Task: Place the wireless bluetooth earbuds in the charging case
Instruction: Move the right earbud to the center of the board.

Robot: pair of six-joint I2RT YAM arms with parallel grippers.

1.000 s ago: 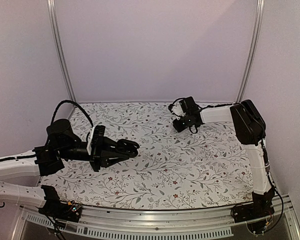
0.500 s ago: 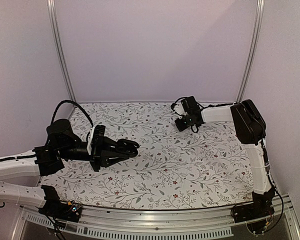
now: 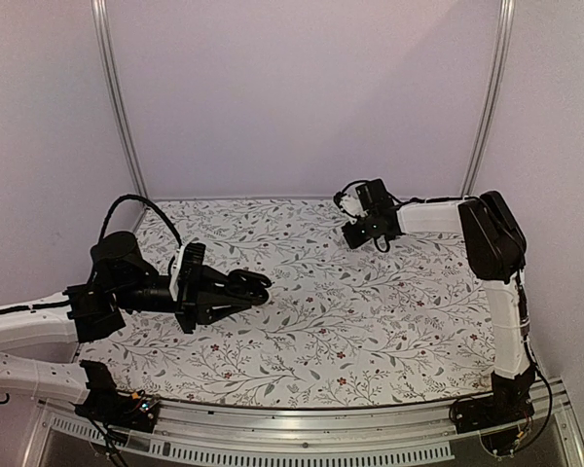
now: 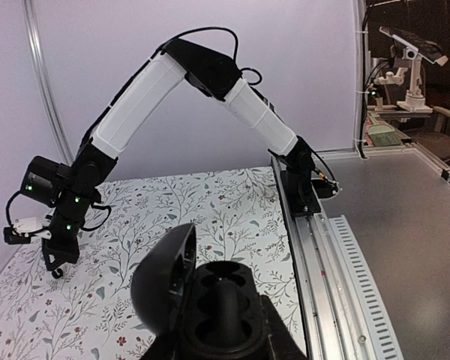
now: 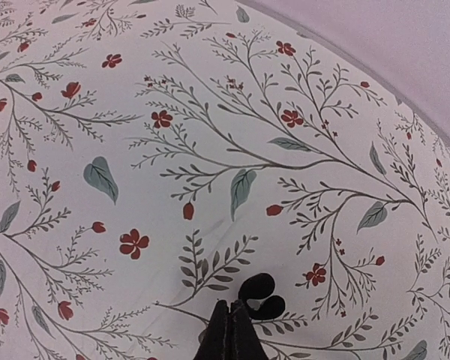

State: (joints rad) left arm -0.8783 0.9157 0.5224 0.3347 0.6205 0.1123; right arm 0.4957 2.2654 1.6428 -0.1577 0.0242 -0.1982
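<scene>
The black charging case [image 4: 223, 304] is gripped from both sides by my left gripper [image 4: 221, 341], held above the left part of the table. Its lid [image 4: 163, 279] stands open to the left and the two wells show. From above, case [image 3: 250, 284] and left gripper [image 3: 236, 289] read as one dark shape. At the back right, my right gripper [image 5: 232, 309] is shut, fingertips pressed together. One tiny black earbud [image 5: 261, 296] with two rounded lobes sits right at those tips, slightly right of the seam. The right gripper [image 3: 358, 235] hangs just over the cloth.
A floral cloth [image 3: 350, 311] covers the table. White walls with metal posts [image 3: 117, 107] close in the back and sides. An aluminium rail [image 4: 337, 255] runs along the near edge by the right arm's base [image 4: 304, 187].
The right gripper closed, and its arm has shifted slightly back and to the right. The left arm and the case have barely moved.
</scene>
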